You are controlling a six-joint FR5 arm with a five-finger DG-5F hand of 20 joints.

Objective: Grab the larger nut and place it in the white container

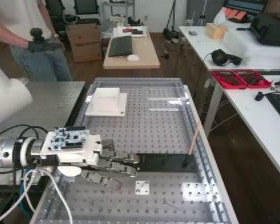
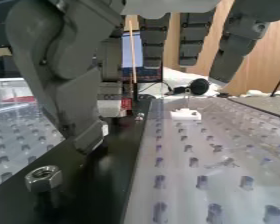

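Observation:
In the high view the hand (image 1: 116, 164) reaches over the left end of the black plate (image 1: 165, 163), its fingers extended and open. The hand (image 2: 52, 70) also hangs in the wrist view, with nothing held between thumb and fingers. A large metal hex nut (image 2: 43, 179) sits on the black plate (image 2: 91, 192), apart from the hand. Farther along that plate, a small metallic piece (image 2: 140, 116) may be the smaller nut. The white container (image 1: 107, 97) stands on a white base at the bench's far left, well beyond the hand.
A thin wooden stick (image 1: 193, 142) rises from the plate's right end. A small white bracket (image 1: 142, 188) lies on the perforated bench (image 1: 140, 135) near the plate. Raised rails (image 1: 207, 155) border the bench. Cables (image 1: 41, 172) hang around the arm's wrist.

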